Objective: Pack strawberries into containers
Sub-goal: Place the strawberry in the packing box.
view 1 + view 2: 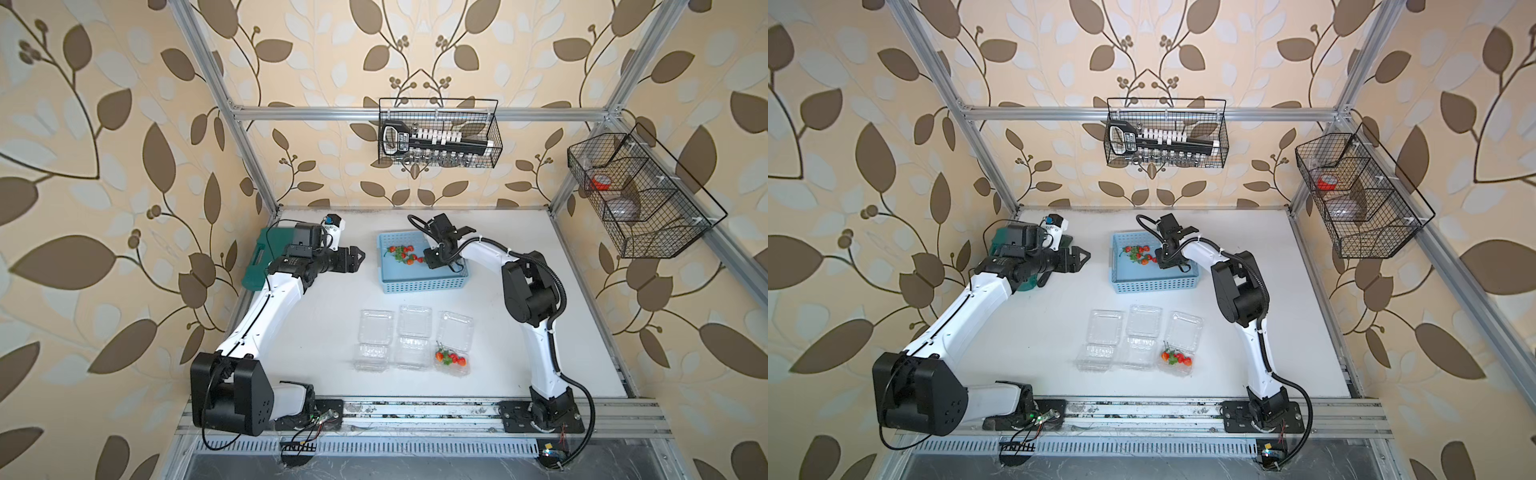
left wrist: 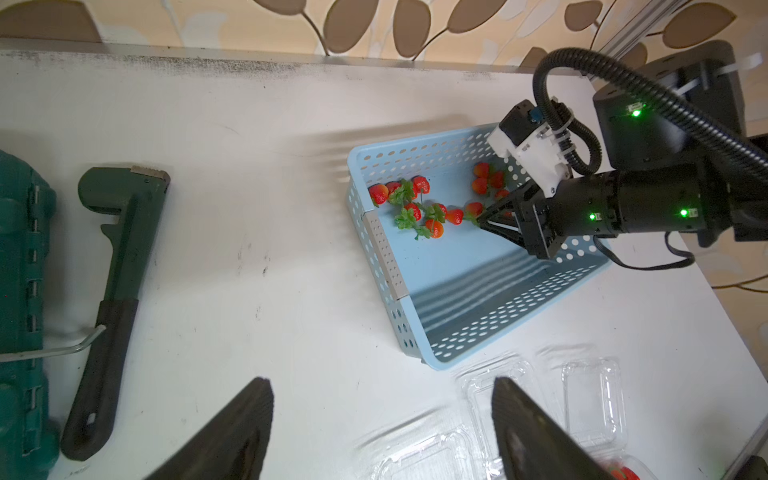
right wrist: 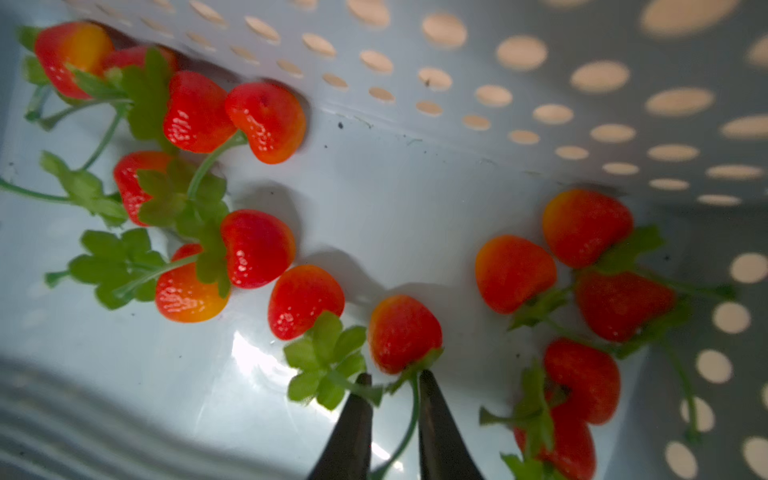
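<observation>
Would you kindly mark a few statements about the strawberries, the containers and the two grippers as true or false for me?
1. Only one of the three containers holds strawberries. True.
2. The left gripper holds a strawberry. False: it is open and empty, above the table, off to the side of the blue basket.
3. The right gripper is inside the blue basket, fingertips either side of a strawberry stem. True.
4. All three containers are closed. False: all three lie open.
5. The blue basket is empty. False: many strawberries lie in it.
</observation>
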